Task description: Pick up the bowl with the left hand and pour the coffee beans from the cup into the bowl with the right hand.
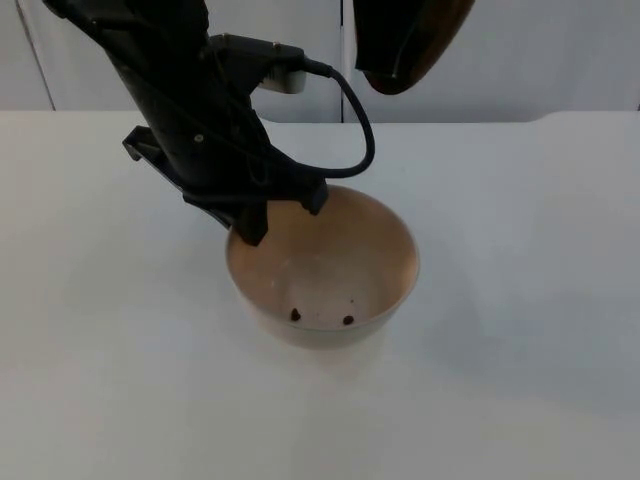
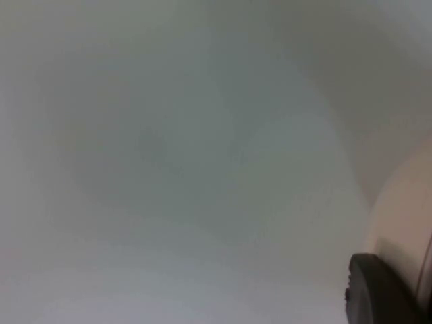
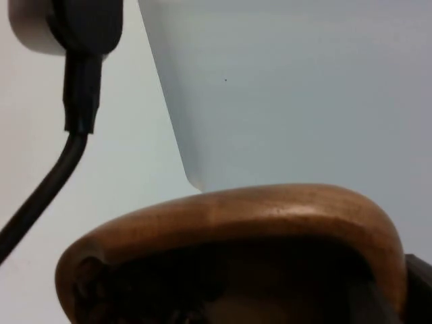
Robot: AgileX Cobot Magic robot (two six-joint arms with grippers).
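Top view: one cream bowl (image 1: 322,270) sits at the centre of the frame over the white bench (image 1: 520,330). The left gripper (image 1: 280,212) reaches in from the upper left, and its jaws are closed on the bowl's far left rim, one finger inside the wall and one outside. Two dark coffee beans (image 1: 296,315) lie on the bowl's floor near its front wall, one left of centre and one just right of it, apart from each other. At the upper edge, right of centre, one brown wooden cup (image 1: 405,45) hangs above and behind the bowl, well apart from it, dark inside. A grey partition wall (image 1: 540,50) closes the bench at the back.

Left wrist view: one black fingertip (image 2: 378,293) rests against the pale outer wall of the bowl (image 2: 405,216); beyond it spreads the white bench (image 2: 169,169).

Right wrist view: the rounded brown rim of the cup (image 3: 236,219) curves across the near field, with a dark hollow beneath it holding dark beans I cannot count. The right gripper's jaws are closed on the cup. Behind the cup lie the white bench (image 3: 128,169) and the grey wall (image 3: 304,88).
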